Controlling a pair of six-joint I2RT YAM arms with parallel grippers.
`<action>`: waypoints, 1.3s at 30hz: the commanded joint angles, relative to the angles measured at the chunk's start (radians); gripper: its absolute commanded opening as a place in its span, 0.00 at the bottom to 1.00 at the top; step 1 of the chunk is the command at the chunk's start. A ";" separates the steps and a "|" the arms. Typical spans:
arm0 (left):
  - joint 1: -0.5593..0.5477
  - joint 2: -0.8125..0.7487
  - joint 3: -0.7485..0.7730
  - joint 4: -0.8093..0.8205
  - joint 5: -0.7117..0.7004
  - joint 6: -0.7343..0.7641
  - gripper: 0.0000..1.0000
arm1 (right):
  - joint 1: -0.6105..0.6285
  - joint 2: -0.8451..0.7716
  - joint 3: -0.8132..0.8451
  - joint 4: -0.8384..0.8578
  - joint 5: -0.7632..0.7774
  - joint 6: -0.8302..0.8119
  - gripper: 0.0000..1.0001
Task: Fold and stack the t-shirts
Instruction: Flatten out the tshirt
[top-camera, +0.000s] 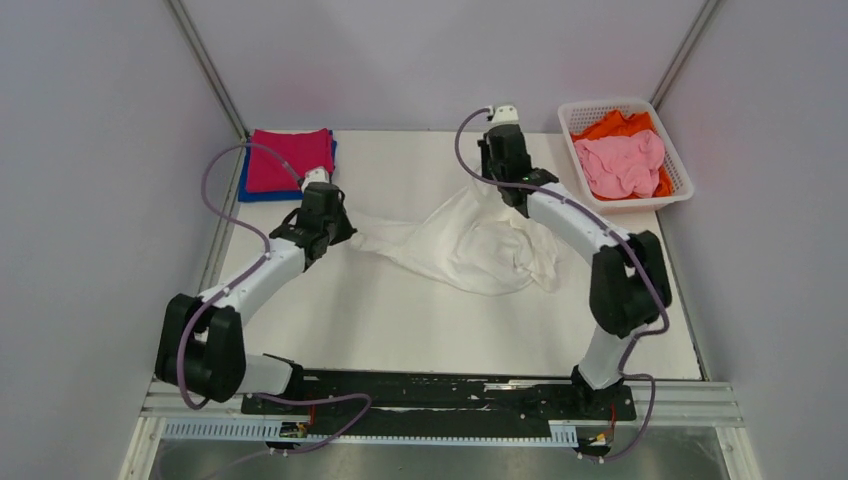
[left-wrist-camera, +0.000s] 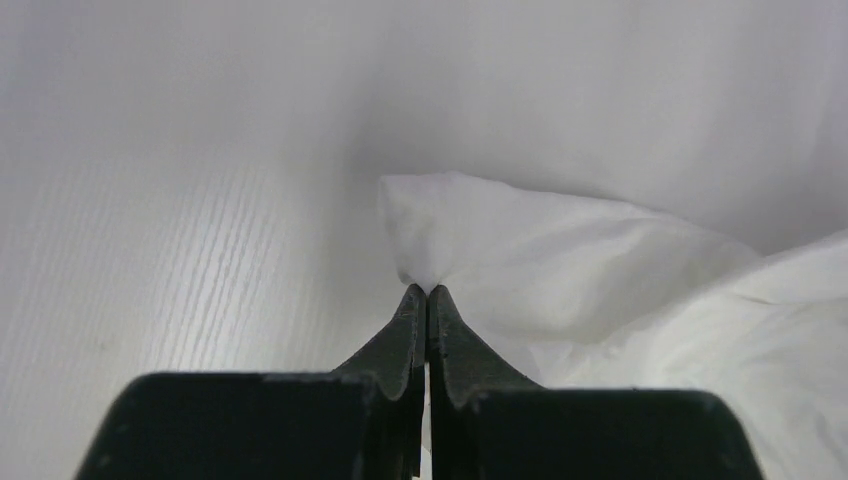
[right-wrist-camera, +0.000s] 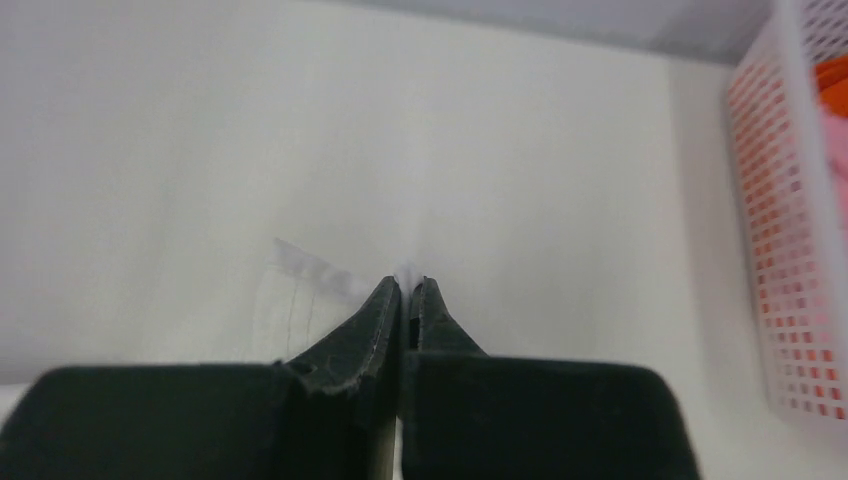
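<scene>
A large white t-shirt (top-camera: 470, 245) is stretched and bunched between both arms in the middle of the table; no print shows on it. My left gripper (top-camera: 345, 232) is shut on its left end, and white cloth (left-wrist-camera: 520, 250) bulges past the closed tips (left-wrist-camera: 427, 292). My right gripper (top-camera: 497, 185) is shut on its far right edge, with a sliver of white cloth (right-wrist-camera: 408, 272) between the tips (right-wrist-camera: 408, 285). A folded magenta t-shirt (top-camera: 290, 160) lies on a folded blue one (top-camera: 250, 192) at the back left. Pink (top-camera: 622, 165) and orange (top-camera: 612, 125) t-shirts lie in the basket.
The white lattice basket (top-camera: 680, 170) stands at the back right corner; its wall shows in the right wrist view (right-wrist-camera: 790, 250). Grey walls close the table on three sides. The arm bases and cable rail run along the near edge (top-camera: 440, 395).
</scene>
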 joint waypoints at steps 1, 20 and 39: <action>0.000 -0.166 0.002 0.097 -0.061 0.069 0.00 | -0.021 -0.294 -0.100 0.213 0.096 -0.032 0.00; -0.003 -0.667 0.426 0.140 0.140 0.237 0.00 | -0.027 -0.981 0.088 0.038 -0.455 -0.085 0.00; -0.003 -0.578 0.876 -0.064 0.216 0.386 0.00 | -0.027 -1.070 0.187 -0.132 -0.681 0.064 0.02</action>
